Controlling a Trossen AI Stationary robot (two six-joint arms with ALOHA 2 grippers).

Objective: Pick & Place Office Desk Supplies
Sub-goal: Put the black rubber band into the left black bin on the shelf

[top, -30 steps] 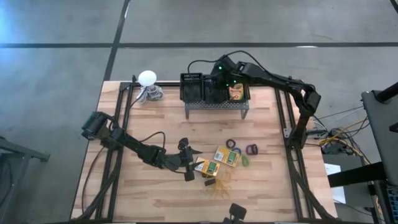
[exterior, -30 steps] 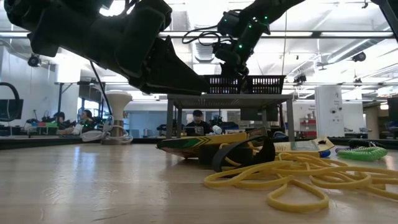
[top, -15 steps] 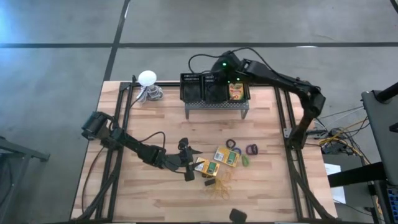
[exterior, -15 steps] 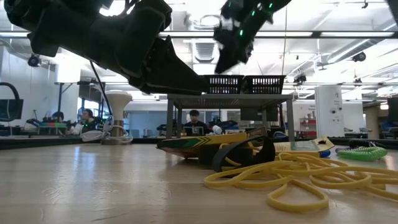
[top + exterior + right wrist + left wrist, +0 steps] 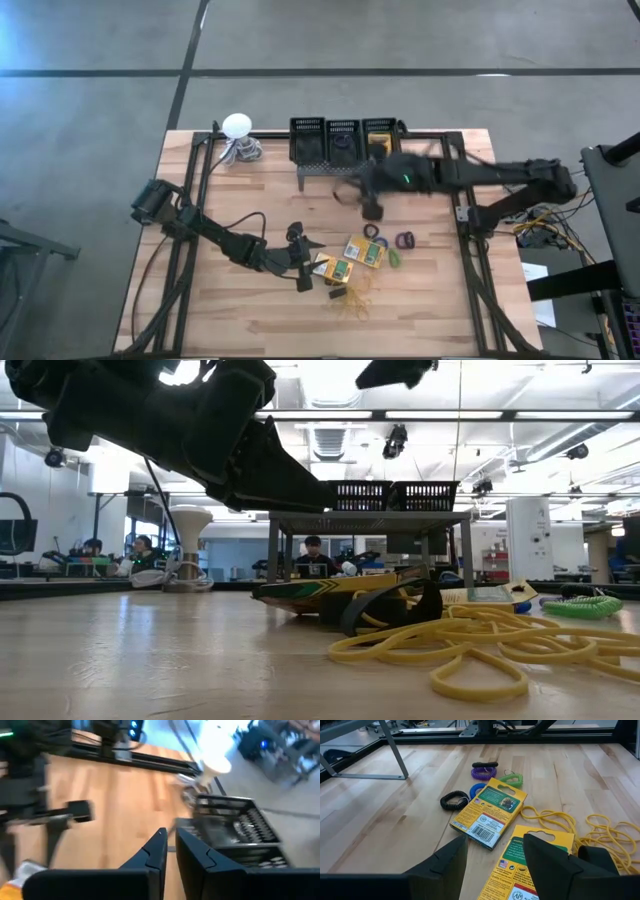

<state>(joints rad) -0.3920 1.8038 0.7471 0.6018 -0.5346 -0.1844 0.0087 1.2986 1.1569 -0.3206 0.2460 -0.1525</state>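
Two flat yellow-and-green crayon boxes (image 5: 363, 252) (image 5: 335, 270) lie flat near the table's near middle. Yellow rubber bands (image 5: 352, 300) lie beside them, with a black ring (image 5: 454, 800), a purple ring (image 5: 484, 770) and a green clip (image 5: 512, 778) close by. Another crayon box (image 5: 378, 144) sits in the right bin of the grey stand (image 5: 345, 152). My left gripper (image 5: 312, 262) hangs open just above the table, its fingers either side of the nearer box (image 5: 530, 862). My right gripper (image 5: 362, 198) is in the air in front of the stand, with only a narrow gap between its fingers (image 5: 170, 845).
A white ball-shaped object (image 5: 237, 125) with its cable stands at the far left corner. A black clip (image 5: 592, 855) lies among the rubber bands (image 5: 480, 645). Bare wood stretches across the table's left half and right side. People sit in the room beyond the table.
My right gripper has left the stand's middle bin. It rose, then swung fast toward the near edge, and is now over the middle of the table. The crayon box stays in the right bin. The left arm has kept still.
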